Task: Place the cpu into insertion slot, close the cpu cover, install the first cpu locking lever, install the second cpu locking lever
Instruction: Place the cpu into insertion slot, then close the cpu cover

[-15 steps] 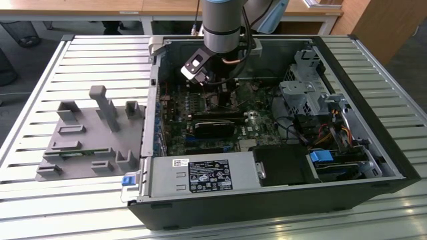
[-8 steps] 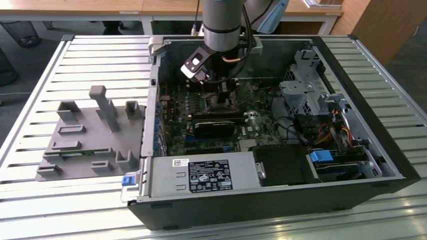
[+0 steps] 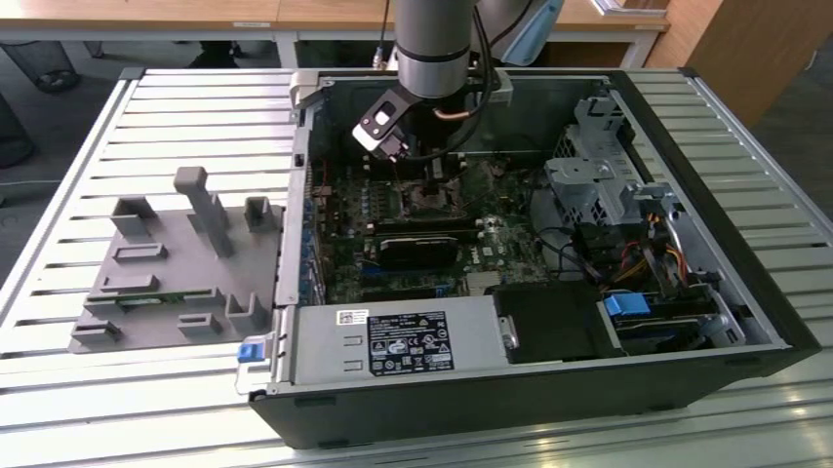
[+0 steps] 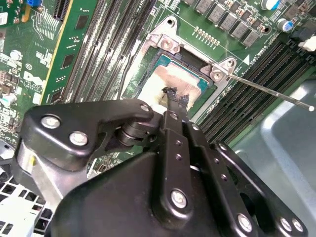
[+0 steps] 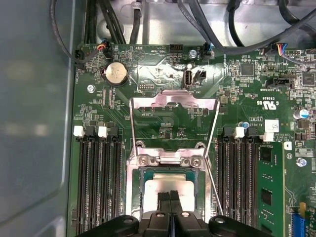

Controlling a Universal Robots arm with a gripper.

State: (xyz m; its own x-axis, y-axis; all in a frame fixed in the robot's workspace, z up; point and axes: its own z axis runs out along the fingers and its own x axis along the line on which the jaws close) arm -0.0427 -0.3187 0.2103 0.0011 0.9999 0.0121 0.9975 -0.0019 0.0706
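The cpu (image 5: pixel 160 185) lies flat in the insertion slot (image 5: pixel 168 159), its silver top smeared with pale paste in both wrist views. My gripper (image 5: pixel 170 196) is shut, its black fingertips (image 4: pixel 174 98) pressed together and touching or just above the cpu (image 4: pixel 155 81) near its middle. The cpu cover (image 5: pixel 173 98) stands open, tipped back from the slot, with board showing through its window. A thin locking lever (image 4: pixel 269 91) sticks out free from the slot's silver frame (image 4: pixel 165 44). In the exterior view the gripper (image 3: pixel 436 174) hangs over the slot (image 3: pixel 430 200) inside the open computer case.
Black memory slots (image 5: pixel 96 182) flank the socket on both sides. A green card (image 5: pixel 269 192) stands beside them. The case (image 3: pixel 677 146) holds cables, a drive cage (image 3: pixel 592 185) and a power supply (image 3: pixel 390 341). A grey fixture (image 3: pixel 170 263) sits on the slatted table at the exterior view's left.
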